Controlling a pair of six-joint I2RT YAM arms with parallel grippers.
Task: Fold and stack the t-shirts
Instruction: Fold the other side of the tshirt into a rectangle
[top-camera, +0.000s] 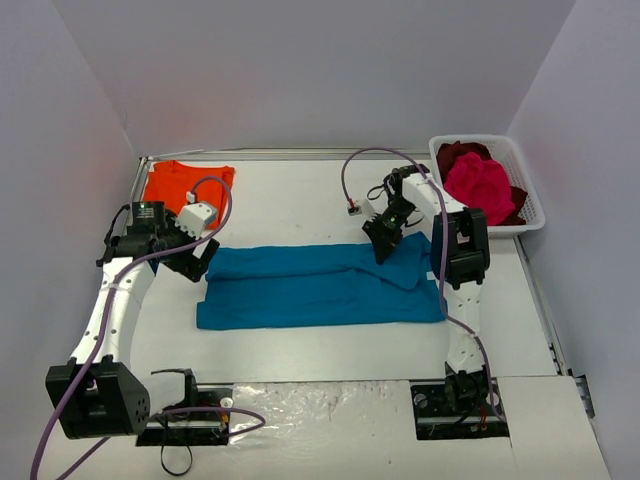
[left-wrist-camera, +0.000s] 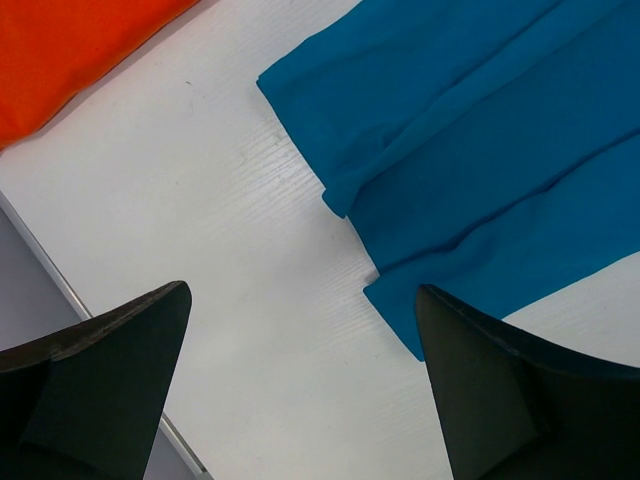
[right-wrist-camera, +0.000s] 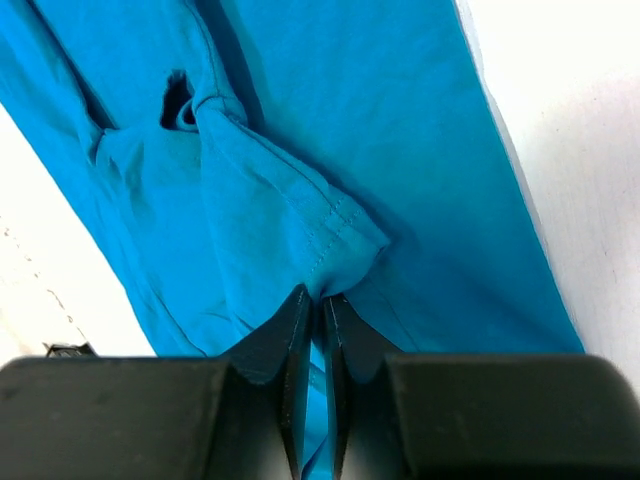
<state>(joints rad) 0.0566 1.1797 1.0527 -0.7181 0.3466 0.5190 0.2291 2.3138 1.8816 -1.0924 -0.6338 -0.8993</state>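
Right pincer clamped on fold of teal tee | left pincer open, over counter at tee's left end | teal tee mid-counter | orange tee far left | pink tee, red tee in basket far right

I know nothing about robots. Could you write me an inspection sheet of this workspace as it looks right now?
Surface: white table, faint wood grain.
Job's things: teal-blue cloth t-shirt folded lengthwise at centre; orange cloth t-shirt folded at the far left corner; magenta-pink t-shirt and dark red t-shirt heaped in a white plastic slotted basket at far right.
Clutter: nothing seen.
Grippers: left gripper open above the table by the teal shirt's edge; right gripper shut on a fold of that shirt.
Cables: purple cables loop along both arms.
Surroundings: plain pale walls on three sides.
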